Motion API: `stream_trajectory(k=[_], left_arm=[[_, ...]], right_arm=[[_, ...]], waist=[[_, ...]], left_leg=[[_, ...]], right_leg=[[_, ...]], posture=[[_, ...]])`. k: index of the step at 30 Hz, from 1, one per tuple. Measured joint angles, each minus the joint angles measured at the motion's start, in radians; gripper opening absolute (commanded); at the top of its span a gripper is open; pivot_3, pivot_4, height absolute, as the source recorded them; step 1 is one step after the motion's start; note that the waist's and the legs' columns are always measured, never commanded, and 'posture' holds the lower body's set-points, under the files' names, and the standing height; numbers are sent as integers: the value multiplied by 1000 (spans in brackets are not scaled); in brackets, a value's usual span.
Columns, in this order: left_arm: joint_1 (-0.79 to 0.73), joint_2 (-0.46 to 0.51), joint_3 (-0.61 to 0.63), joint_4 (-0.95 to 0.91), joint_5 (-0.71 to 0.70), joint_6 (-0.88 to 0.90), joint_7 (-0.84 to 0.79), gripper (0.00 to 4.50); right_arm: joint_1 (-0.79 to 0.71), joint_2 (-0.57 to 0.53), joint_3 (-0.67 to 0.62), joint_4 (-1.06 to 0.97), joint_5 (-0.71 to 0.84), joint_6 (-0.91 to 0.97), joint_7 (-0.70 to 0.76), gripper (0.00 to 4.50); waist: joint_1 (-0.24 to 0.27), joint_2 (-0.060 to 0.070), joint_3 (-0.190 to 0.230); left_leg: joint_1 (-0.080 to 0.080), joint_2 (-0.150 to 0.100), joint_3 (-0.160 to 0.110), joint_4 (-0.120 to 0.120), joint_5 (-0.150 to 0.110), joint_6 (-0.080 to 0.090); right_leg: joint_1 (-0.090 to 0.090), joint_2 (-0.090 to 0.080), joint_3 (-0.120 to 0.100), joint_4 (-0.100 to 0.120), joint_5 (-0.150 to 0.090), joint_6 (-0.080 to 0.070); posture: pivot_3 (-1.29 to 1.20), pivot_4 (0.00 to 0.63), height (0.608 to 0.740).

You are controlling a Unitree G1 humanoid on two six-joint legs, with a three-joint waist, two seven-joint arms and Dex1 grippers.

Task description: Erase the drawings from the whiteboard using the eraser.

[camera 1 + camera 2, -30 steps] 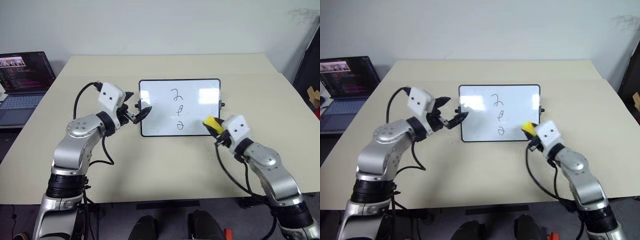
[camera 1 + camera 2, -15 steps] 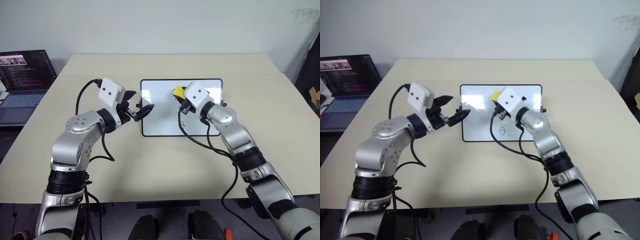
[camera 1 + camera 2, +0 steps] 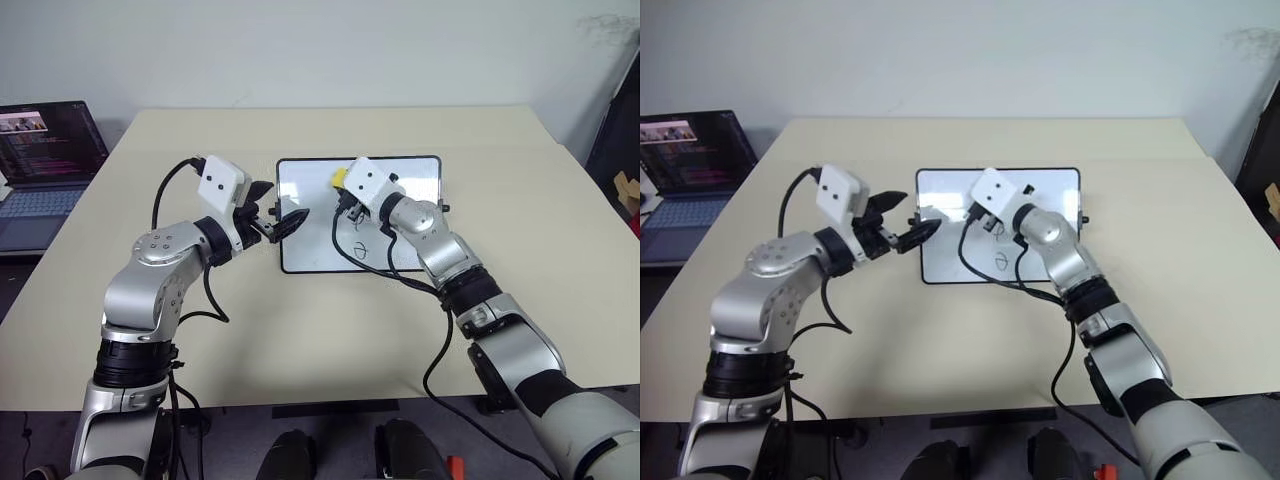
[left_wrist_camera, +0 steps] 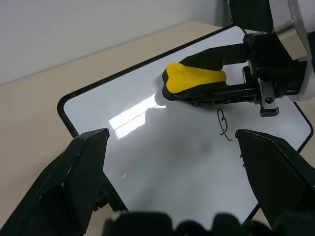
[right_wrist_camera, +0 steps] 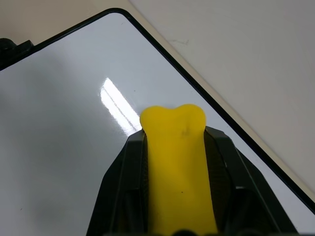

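Since a second ago, when the right gripper (image 4: 197, 88) sat at the near right corner of the whiteboard (image 3: 310, 255), we note it has swung across to the far part of the board, toward the left. It keeps its two fingers clamped on the eraser (image 3: 340, 178), whose yellow end pokes out past the fingertips over the glossy surface; we cannot tell if it presses on the board.

The drawings: three squiggles stood in a column a second ago. Now we see one squiggle (image 4: 224, 125) in the left wrist view, just beside the right gripper, and one (image 3: 999, 260) nearer the board's near edge in the head view. We cannot find the top one; the arm covers that patch, so erased or hidden is undecided.

The left gripper (image 3: 285, 222) has not shifted: fingers spread apart at the board's left short edge, by the knob; whether they touch the frame we cannot tell.

Our judgement: wiping stage begun, at least two marks remain.
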Motion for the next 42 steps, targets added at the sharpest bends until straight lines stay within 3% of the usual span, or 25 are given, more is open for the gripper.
stream_trajectory(k=[9, 23, 42], left_arm=[[0, 0, 0, 0, 5, -3, -11, 4500], [-1, -2, -3, 0, 6, -4, -17, 4500], [0, -6, -10, -33, 6, -3, -12, 4500]], right_arm=[[2, -14, -21, 16, 3, 3, -8, 1195], [166, -96, -49, -165, 3, 47, 33, 1195], [124, -5, 26, -120, -55, 54, 43, 1194]], waist=[[5, 0, 0], [7, -2, -1], [-24, -2, -2]], left_leg=[[0, 0, -1, 1, 0, 0], [3, -1, -2, 2, -1, 2], [5, 1, -1, 2, 0, 1]], right_leg=[[1, 0, -1, 1, 0, 0], [4, -1, -1, 3, 1, 0], [3, 1, 0, 4, 4, -3]], posture=[[0, 150, 740], [0, 150, 740], [0, 150, 740]])
